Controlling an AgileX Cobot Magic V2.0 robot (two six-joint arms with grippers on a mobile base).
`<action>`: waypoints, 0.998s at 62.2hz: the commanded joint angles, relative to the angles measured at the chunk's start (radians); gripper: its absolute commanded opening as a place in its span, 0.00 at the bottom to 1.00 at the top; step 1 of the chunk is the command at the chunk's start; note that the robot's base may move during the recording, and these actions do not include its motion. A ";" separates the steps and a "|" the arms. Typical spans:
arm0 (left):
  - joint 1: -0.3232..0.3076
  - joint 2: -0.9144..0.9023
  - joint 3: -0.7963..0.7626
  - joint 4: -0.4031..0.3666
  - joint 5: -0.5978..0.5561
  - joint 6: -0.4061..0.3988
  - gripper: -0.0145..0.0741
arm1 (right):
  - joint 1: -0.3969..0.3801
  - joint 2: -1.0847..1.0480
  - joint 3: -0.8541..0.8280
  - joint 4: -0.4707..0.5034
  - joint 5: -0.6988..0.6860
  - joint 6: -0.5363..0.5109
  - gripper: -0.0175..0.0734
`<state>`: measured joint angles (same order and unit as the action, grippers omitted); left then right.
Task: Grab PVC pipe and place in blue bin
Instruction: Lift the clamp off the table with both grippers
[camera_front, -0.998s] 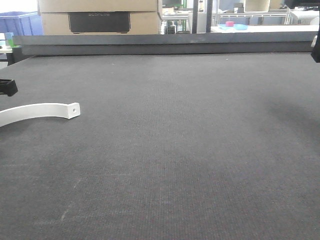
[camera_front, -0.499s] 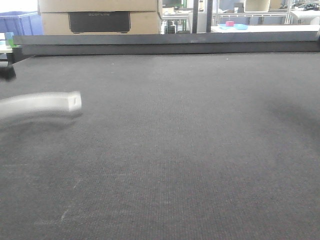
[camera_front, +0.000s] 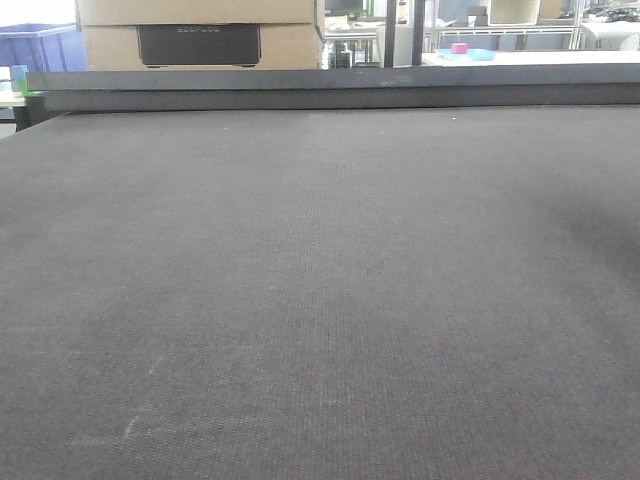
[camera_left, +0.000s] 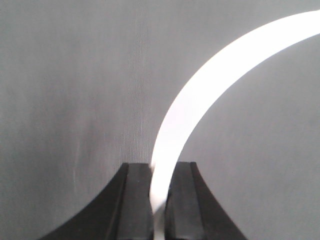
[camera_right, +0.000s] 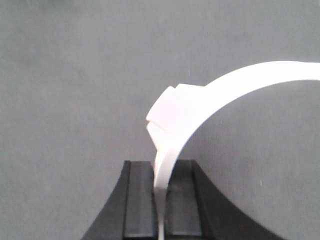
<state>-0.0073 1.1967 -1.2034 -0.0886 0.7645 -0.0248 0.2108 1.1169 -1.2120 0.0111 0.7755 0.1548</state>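
The left gripper (camera_left: 160, 172) is clamped on a white curved PVC strip (camera_left: 200, 95). Its two black fingers (camera_left: 135, 200) press flat against either face of the strip's lower end. From between the fingers the strip rises straight ahead of the gripper, then bends away to the gripper's right in a broad arc and runs out of the wrist view at the upper right corner. Dark grey table mat (camera_left: 70, 90) lies below and beyond the gripper. The strip's far end is out of view, so whether it touches the mat cannot be told. The right gripper (camera_right: 161, 170) is likewise closed on a thin white curved PVC band (camera_right: 235, 80), pinched edge-on between its black fingers (camera_right: 139, 200). Just ahead of the fingertips the band carries a squarish white block (camera_right: 167, 107), and from there it arcs off to the gripper's right, leaving the view at the right edge. Whether the two grippers hold one piece or two cannot be told. In the front view a blue bin (camera_front: 40, 48) stands past the far edge of the table beside a cardboard box (camera_front: 200, 40). Its place relative to either gripper cannot be told.
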 joint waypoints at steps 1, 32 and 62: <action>0.002 -0.096 0.060 -0.011 -0.111 0.010 0.04 | 0.001 -0.050 0.053 -0.017 -0.096 -0.018 0.02; 0.002 -0.600 0.411 -0.015 -0.401 0.025 0.04 | 0.001 -0.499 0.466 -0.024 -0.483 -0.052 0.02; 0.002 -0.685 0.411 -0.015 -0.393 0.025 0.04 | 0.001 -0.584 0.466 -0.027 -0.499 -0.052 0.02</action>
<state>-0.0073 0.5216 -0.7935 -0.0948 0.3899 0.0000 0.2108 0.5374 -0.7482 -0.0073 0.3109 0.1131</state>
